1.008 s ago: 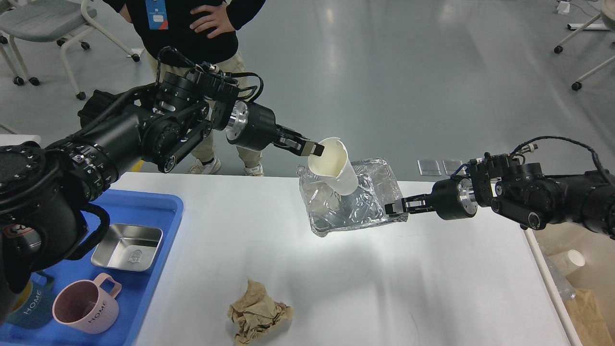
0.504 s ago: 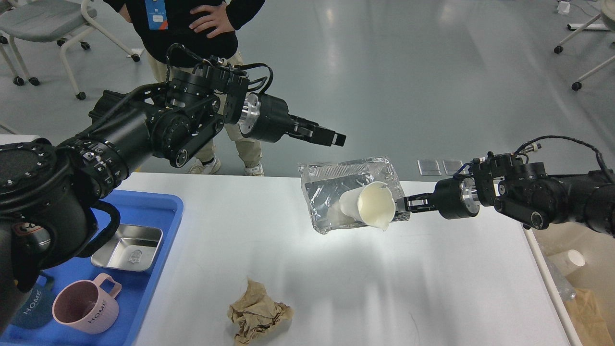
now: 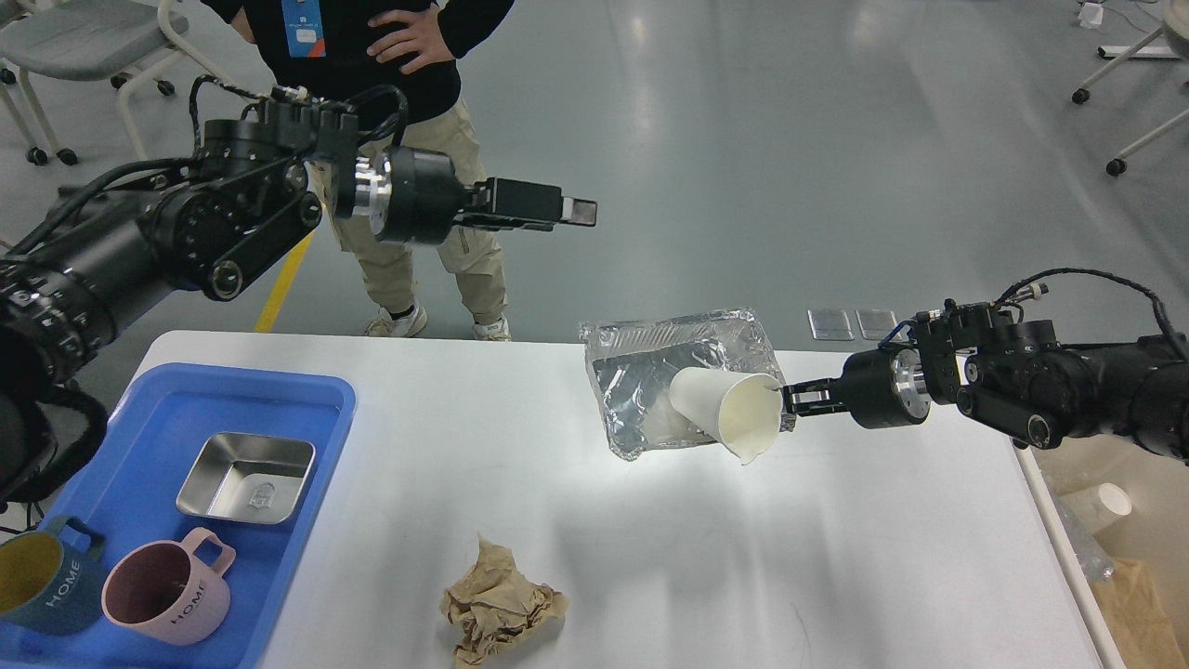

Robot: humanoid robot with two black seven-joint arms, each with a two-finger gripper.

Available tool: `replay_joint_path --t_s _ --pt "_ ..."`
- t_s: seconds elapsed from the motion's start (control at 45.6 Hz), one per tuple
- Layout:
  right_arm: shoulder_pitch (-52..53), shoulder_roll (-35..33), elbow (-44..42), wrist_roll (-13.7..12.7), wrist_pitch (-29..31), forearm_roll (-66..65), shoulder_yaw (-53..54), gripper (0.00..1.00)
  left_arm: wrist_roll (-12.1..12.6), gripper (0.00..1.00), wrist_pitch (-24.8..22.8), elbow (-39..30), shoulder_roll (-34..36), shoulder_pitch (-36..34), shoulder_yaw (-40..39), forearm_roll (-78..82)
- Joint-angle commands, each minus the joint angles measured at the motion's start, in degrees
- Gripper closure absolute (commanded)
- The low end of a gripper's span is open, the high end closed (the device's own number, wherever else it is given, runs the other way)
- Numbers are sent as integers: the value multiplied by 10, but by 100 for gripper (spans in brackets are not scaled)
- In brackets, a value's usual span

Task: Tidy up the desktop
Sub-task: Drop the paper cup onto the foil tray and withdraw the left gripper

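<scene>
The white counter (image 3: 650,557) filled the lower view, its top running from 9 to 3 o'clock. The left claw (image 3: 578,213) hung above the floor at 12 o'clock, empty; its fingers lay too close in line to tell how far apart they were. The right claw (image 3: 790,400), at 3 o'clock, was clamped on the edge of a foil tray (image 3: 641,372), with a paper cup (image 3: 725,413) tipped over in it. A crumpled brown paper (image 3: 502,604) lay at 6 o'clock; a blue tray (image 3: 186,400) sat at 8 o'clock
</scene>
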Motion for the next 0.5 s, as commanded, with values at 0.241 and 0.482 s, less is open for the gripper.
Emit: replay_joint_path --t_s 0.241,0.482 --pt "-1 4 -3 0 -1 0 0 100 2 10 3 -185 190 88 3 6" --pt "-2 4 -3 0 -5 0 -1 100 2 9 5 -262 275 142 4 37"
